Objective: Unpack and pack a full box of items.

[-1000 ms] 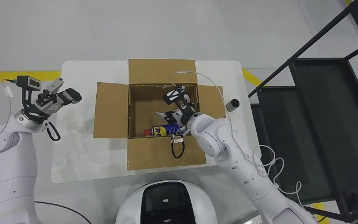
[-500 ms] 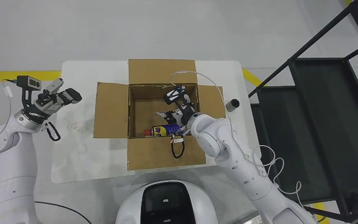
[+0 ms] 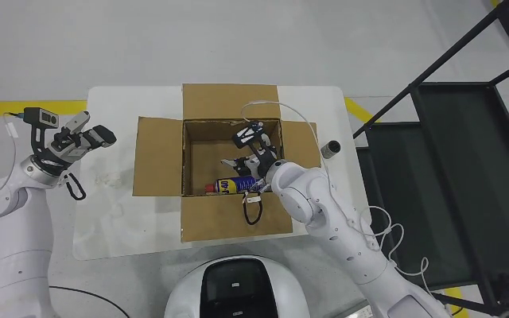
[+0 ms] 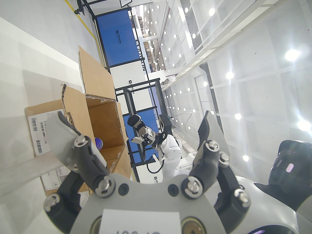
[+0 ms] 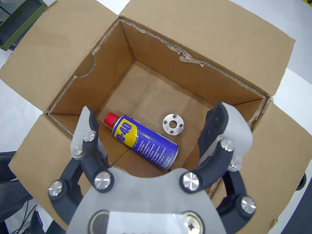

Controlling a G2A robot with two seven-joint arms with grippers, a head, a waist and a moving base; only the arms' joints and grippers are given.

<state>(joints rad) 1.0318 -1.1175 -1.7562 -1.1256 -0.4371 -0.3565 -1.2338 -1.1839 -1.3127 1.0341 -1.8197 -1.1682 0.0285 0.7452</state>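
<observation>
Top view: the box (image 3: 159, 155) sits with all its flaps folded out in the middle of the white table (image 3: 111, 222). The right gripper (image 3: 254, 143) hangs over the box's open mouth, toward the right wall. A blue spray can (image 3: 235, 186) lies on its side on the bottom, by the wall nearest the robot. The left gripper (image 3: 91, 129) is way off at the table's left edge, well apart from the box. A small dark cylinder (image 3: 330, 148) stands on the table just past the right flap.

Left wrist view: its fingers (image 4: 61, 127) are spread wide with nothing between them, and the box is off in front.

Right wrist view: the fingers (image 5: 214, 122) are wide open here too, holding nothing, looking straight down into the box. The can lies flat with a round metal disc (image 5: 173, 124) just beside it, not touching.
</observation>
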